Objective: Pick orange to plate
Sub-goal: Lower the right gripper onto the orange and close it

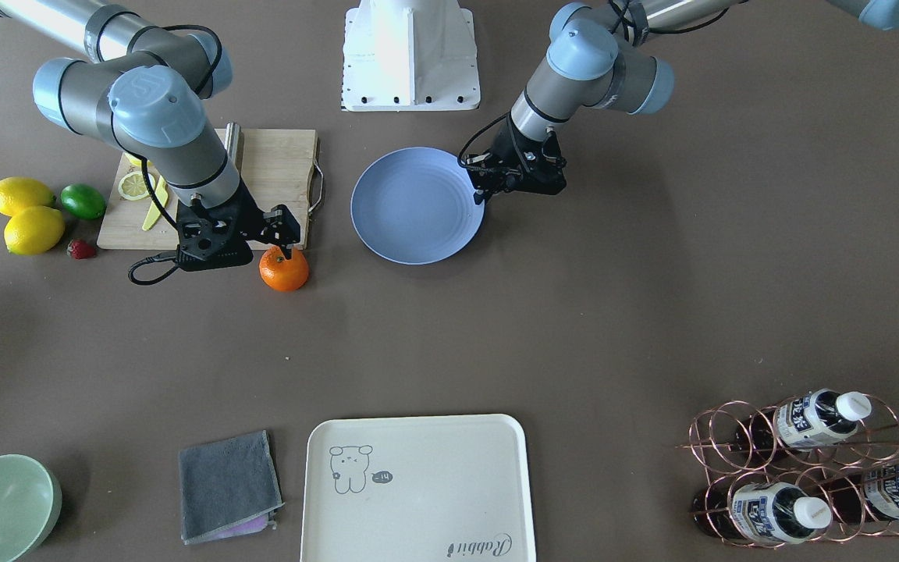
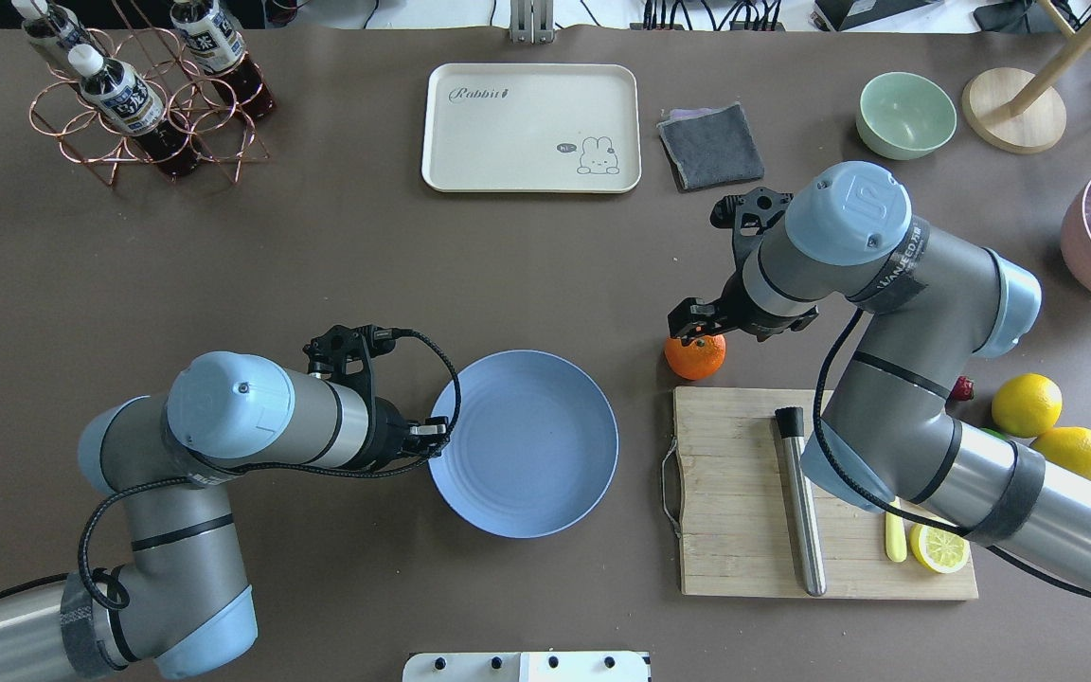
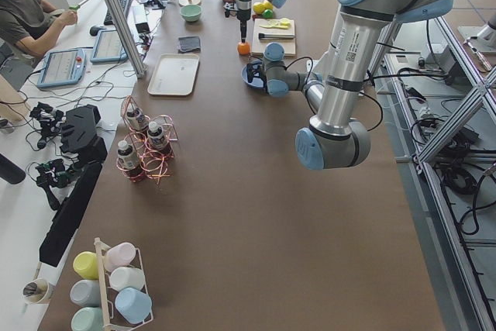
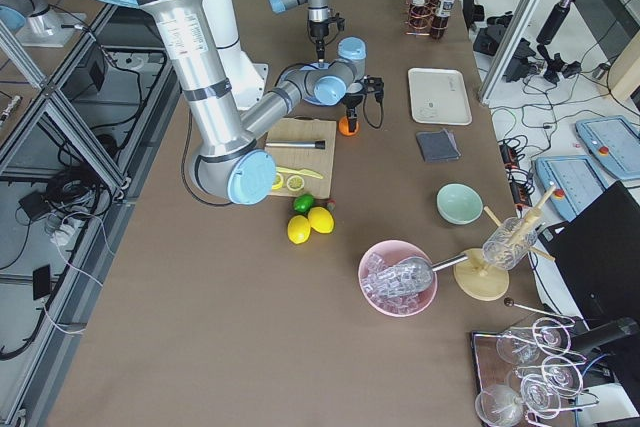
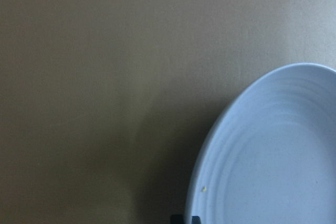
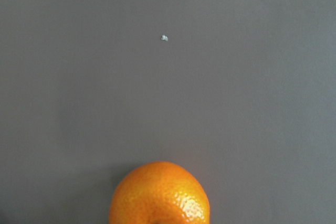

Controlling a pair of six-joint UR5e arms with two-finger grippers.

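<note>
Orange (image 1: 284,269) sits on the worktop near the plate (image 1: 417,205); my right end effector (image 1: 287,250) hovers over it for the grab, it's open.

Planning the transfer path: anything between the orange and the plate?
No. The overhead view shows only bare table between the orange and the plate; the cutting board sits beside that line.

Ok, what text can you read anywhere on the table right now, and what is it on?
"Rabbit": on the cream tray.
"Hi~", as far as I can tell: in the speech bubble beside the tray's rabbit drawing.
"UR" logo: on the right arm's blue cap.
Bottle labels: too small to read.
Band on the right arm: lettering too blurred to read.
</note>
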